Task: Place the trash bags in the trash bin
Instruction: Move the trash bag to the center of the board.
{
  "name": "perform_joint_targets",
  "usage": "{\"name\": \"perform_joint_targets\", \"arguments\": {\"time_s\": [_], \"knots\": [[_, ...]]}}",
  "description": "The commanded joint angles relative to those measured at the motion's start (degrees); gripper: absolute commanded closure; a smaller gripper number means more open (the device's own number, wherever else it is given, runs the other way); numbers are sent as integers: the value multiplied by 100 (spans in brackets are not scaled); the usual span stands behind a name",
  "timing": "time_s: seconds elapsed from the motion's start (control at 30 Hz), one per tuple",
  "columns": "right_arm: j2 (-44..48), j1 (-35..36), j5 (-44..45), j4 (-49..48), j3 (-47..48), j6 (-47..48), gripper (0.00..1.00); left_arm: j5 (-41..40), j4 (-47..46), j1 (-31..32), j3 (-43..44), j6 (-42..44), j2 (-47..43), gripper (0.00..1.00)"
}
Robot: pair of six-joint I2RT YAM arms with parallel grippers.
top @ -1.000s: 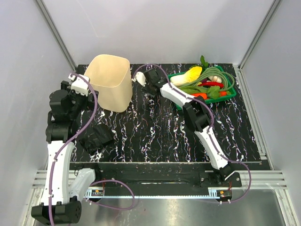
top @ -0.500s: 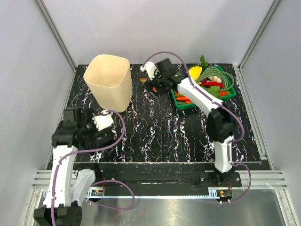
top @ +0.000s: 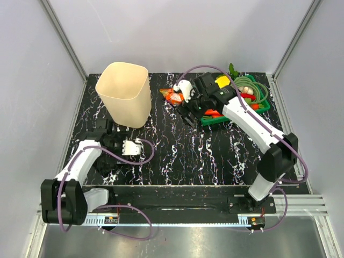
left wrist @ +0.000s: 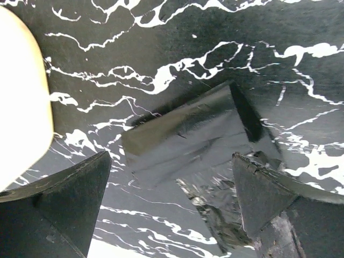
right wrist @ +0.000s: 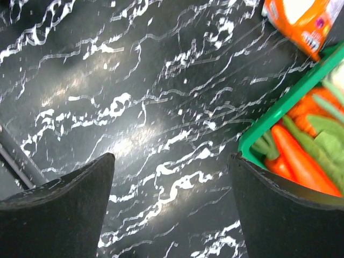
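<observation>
A folded glossy black trash bag (left wrist: pixel 188 134) lies flat on the marbled table, with a crinkled loose part (left wrist: pixel 215 209) at its near side. My left gripper (left wrist: pixel 171 161) is open and low over it, a finger on each side and not closed on it. In the top view the left gripper (top: pixel 110 142) sits just in front of the cream trash bin (top: pixel 124 94), whose wall shows at the left edge of the left wrist view (left wrist: pixel 19 107). My right gripper (top: pixel 188 114) is open and empty over bare table (right wrist: pixel 171 157).
An orange snack wrapper (top: pixel 173 97) lies behind the right gripper and shows in the right wrist view (right wrist: pixel 301 19). A green vegetable tray (top: pixel 263 108) stands at the back right, and its corner (right wrist: pixel 279 113) is beside the right finger. Aluminium frame rails border the table.
My left arm swung down from beside the bin to low over the bag. My right arm moved right and nearer, uncovering the orange wrapper.
</observation>
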State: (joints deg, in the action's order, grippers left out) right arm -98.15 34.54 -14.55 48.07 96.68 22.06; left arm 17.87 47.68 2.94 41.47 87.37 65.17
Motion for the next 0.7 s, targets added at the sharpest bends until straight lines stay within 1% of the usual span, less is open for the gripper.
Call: {"name": "perform_joint_targets", "arguments": {"time_s": [0.0, 0.13, 0.33, 0.57, 0.67], "knots": [[629, 17, 66, 308, -386, 0, 9, -160, -680, 189, -113, 859, 311, 1], [920, 17, 83, 299, -747, -44, 9, -310, -760, 321, -78, 1220, 602, 2], [1175, 8, 171, 317, -1072, -18, 9, -714, -778, 400, -306, 2134, 813, 5], [1210, -79, 207, 361, -1143, 17, 10, -768, -602, 488, -430, 2890, 998, 19], [1210, -167, 207, 369, -1161, 26, 11, -706, -585, 532, -403, 3127, 1077, 29]]}}
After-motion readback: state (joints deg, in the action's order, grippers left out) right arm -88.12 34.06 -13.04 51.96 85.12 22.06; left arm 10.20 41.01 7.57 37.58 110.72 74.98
